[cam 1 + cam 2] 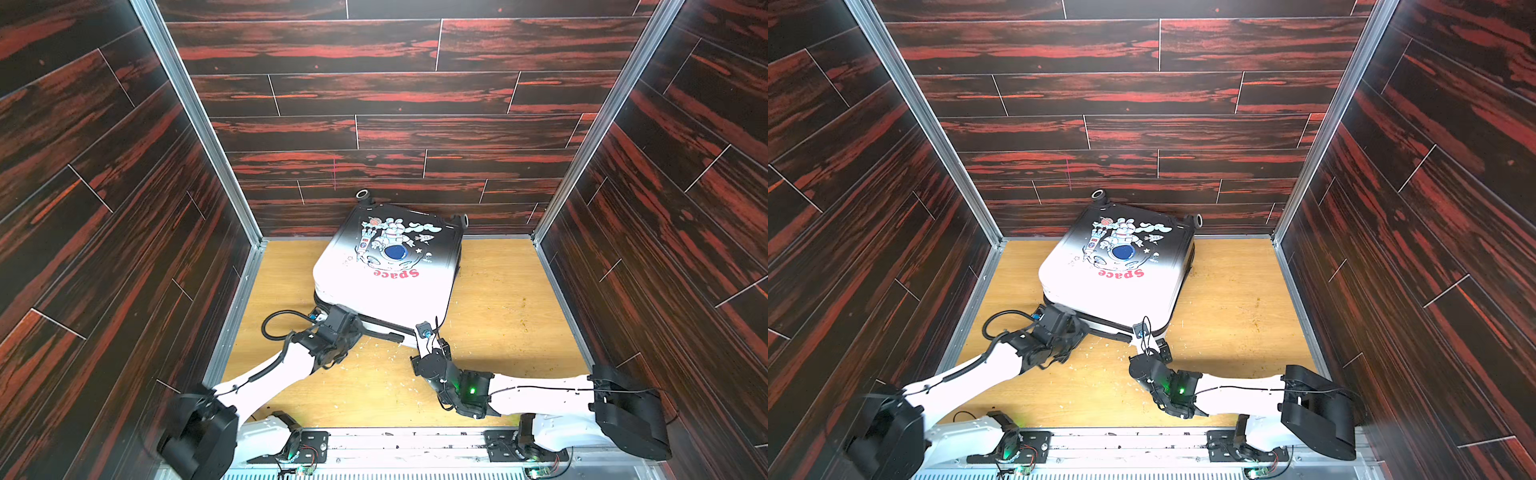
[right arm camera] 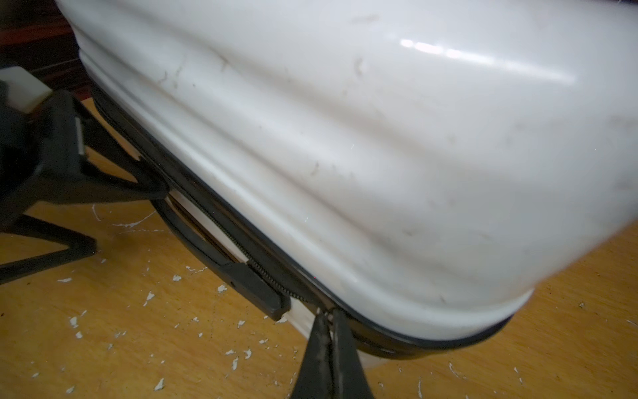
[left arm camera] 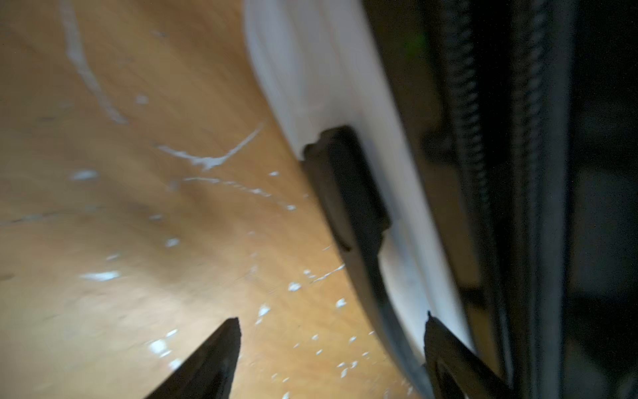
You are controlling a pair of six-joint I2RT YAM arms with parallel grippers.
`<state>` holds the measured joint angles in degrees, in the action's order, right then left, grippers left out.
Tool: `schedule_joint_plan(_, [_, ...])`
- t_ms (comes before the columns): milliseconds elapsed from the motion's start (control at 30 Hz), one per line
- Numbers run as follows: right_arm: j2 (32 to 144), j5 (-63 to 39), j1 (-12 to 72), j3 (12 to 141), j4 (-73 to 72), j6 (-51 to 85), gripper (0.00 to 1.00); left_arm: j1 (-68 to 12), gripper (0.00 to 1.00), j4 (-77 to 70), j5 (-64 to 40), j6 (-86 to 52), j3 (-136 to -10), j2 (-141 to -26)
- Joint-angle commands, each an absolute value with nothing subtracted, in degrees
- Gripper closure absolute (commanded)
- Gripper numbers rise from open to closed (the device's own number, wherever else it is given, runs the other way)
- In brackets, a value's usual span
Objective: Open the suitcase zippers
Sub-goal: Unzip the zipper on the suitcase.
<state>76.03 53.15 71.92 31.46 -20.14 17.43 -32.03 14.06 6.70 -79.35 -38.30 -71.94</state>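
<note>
The suitcase [image 1: 386,286] [image 1: 1113,286] lies flat on the wooden floor, astronaut print up, with its wheels toward the back wall. The black zippers [image 2: 272,276] [image 3: 466,103] run along its near rim, above a black carry handle [image 2: 241,273] [image 3: 348,193]. My right gripper [image 2: 328,312] [image 1: 420,337] is shut at the near right corner, its tips pinching a small zipper pull where the teeth end. My left gripper [image 3: 331,321] [image 1: 357,328] stands open at the near left corner. One of its fingers [image 3: 445,345] lies against the white shell beside the handle, and nothing is between its fingers.
Dark wood-patterned walls [image 1: 124,208] close in the left, back and right sides. The floor [image 1: 519,311] is scattered with white flecks in front of the case. The arm bases sit on a metal rail [image 1: 395,440] along the near edge.
</note>
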Motion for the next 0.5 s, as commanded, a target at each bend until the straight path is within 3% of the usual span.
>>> schedule_joint_plan(0, [76.18,46.26,71.8,32.37,-20.24,20.13,1.0,-32.38,0.17,5.07,6.86,-84.13,-37.19,-74.09])
schedule_joint_plan(200, [76.05,45.33,71.81,31.64,-20.04,21.14,1.0,-32.6,0.26,1.61,6.7,-84.77,-37.28,-78.29])
schedule_joint_plan(467, [76.06,48.51,71.88,29.88,-18.99,19.79,1.0,-30.94,0.84,4.49,12.43,-87.93,-34.19,-81.11])
